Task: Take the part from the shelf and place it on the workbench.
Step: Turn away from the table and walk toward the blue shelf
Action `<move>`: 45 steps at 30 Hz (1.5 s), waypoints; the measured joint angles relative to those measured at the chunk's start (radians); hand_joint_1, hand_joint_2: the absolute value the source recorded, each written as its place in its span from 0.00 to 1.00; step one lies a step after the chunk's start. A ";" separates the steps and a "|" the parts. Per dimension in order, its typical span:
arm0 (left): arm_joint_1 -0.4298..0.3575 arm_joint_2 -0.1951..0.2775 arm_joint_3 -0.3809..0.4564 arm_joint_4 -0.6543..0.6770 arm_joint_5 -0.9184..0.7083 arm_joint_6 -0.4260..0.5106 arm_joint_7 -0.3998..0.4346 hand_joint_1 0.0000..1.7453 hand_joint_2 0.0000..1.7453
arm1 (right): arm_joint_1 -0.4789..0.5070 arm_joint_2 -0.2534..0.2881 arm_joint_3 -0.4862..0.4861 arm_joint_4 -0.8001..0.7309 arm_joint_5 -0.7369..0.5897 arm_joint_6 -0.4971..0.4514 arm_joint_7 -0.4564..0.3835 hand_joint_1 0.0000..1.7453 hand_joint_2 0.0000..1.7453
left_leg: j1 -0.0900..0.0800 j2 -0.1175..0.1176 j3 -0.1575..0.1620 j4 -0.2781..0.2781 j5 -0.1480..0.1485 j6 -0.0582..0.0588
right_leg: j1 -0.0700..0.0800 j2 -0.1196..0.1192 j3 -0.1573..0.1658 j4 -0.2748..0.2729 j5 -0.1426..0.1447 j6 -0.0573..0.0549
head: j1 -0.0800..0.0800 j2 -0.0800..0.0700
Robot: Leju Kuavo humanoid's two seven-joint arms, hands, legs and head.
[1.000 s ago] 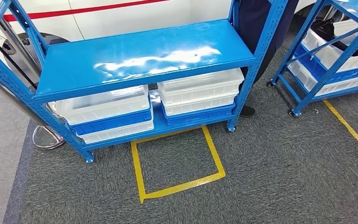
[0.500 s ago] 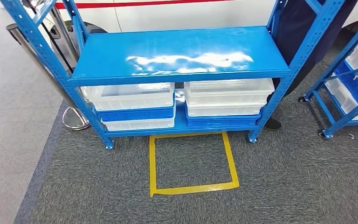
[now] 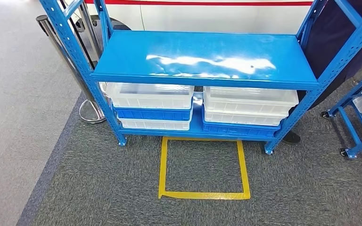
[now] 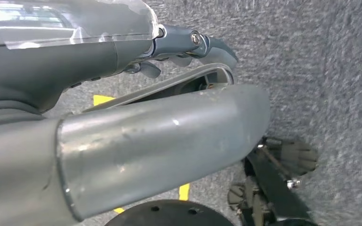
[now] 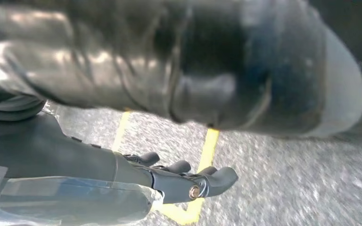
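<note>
Facing the shelf (image 3: pixel 207 59), centre of the head view, with the yellow tape square (image 3: pixel 162 165) on the carpet in front of it. Top board was bare.

Part: couldn't see it. My guess was that it sat in one of the bins on the lower level, either the left stack (image 3: pixel 148 95) or the right stack (image 3: pixel 250 100). Lids or walls were too milky to tell which. So heading and long axis couldn't be told either; I needed a look inside first.

Hands: left hand (image 4: pixel 169 136) and right hand (image 5: pixel 179 179) both hung over the carpet, fingers loosely apart, nothing in either.

Risks as I judged them:
- Picking a bin blind meant the wrong bin and a wasted reach.
- The top board overhung the bins with a thin gap, so a hand going in high would clip its front edge.
- Bins were stacked white on blue; a one-sided pull could drag or tip the stack.
- Unknown part axis meant a crosswise grasp and a slip.
- Person (image 3: pixel 332 33) stood upper right, just behind the right post; stanchion (image 3: pixel 63 52) stood beside the left post. Either arm could hit one on a wide swing.
</note>
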 joint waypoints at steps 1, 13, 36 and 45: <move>0.000 0.000 0.000 0.000 -0.001 0.000 0.000 0.00 0.00 | -0.001 0.000 -0.001 0.000 0.000 0.000 0.000 0.00 0.00 | 0.000 -0.001 -0.001 0.001 -0.001 -0.006 | 0.002 -0.001 -0.001 -0.001 0.001 -0.007 | 0.000 0.000; 0.004 -0.002 0.000 0.000 -0.008 0.000 0.003 0.00 0.00 | 0.000 0.000 -0.009 0.000 0.003 0.012 0.004 0.00 0.00 | 0.004 0.038 -0.061 0.070 0.020 -0.015 | 0.003 -0.030 0.039 -0.015 -0.024 -0.029 | 0.000 0.000; 0.000 -0.006 0.000 0.000 -0.010 -0.001 0.008 0.00 0.00 | -0.003 0.004 -0.051 0.000 -0.026 -0.003 0.013 0.00 0.00 | -0.004 0.073 0.031 0.072 -0.102 -0.022 | 0.013 -0.033 -0.008 -0.019 0.020 -0.042 | 0.000 0.000; 0.005 -0.005 0.000 0.000 -0.012 -0.002 0.013 0.00 0.00 | -0.002 0.009 -0.053 0.000 -0.008 -0.023 0.024 0.00 0.00 | -0.009 0.049 -0.037 0.027 0.026 0.007 | 0.016 -0.007 0.045 -0.023 -0.025 -0.034 | 0.000 0.000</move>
